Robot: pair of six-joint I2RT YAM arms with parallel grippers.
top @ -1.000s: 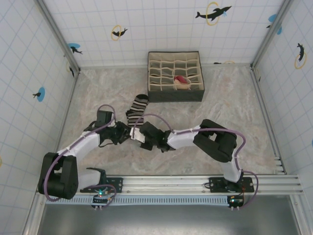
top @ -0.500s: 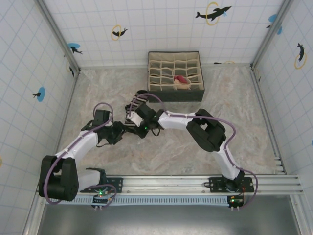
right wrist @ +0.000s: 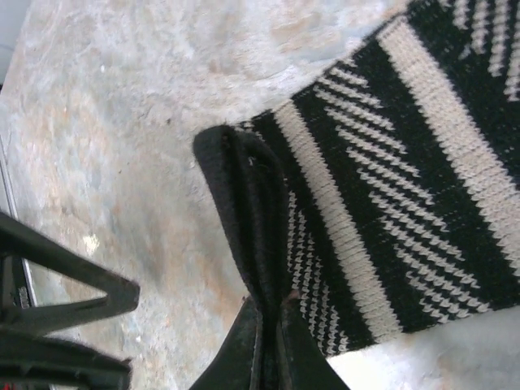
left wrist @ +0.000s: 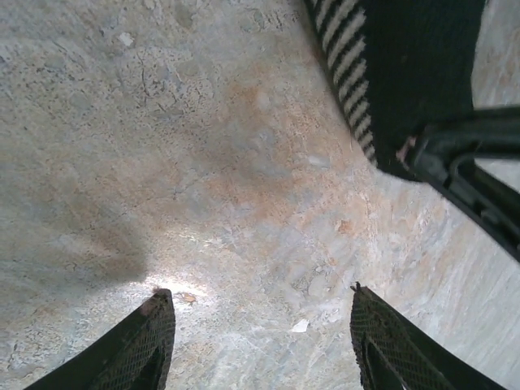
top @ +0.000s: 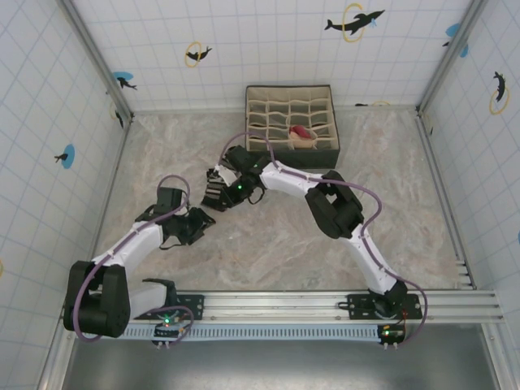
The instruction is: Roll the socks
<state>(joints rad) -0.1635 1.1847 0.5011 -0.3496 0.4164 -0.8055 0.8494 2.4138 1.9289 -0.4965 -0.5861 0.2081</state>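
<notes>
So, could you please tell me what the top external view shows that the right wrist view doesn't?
Top external adds the divided box by the back wall, with the peach sock in one of its cells. Right wrist adds the close-up: the right claw shut on the folded edge of the black striped sock. Both show that sock lying on the marbled table.

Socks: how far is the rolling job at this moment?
Partly done: the peach sock sits bundled in a box cell. In hand: the right fingers are shut on the black sock at its folded edge; the left fingers are open over the table. Left: rolling the black sock.
</notes>
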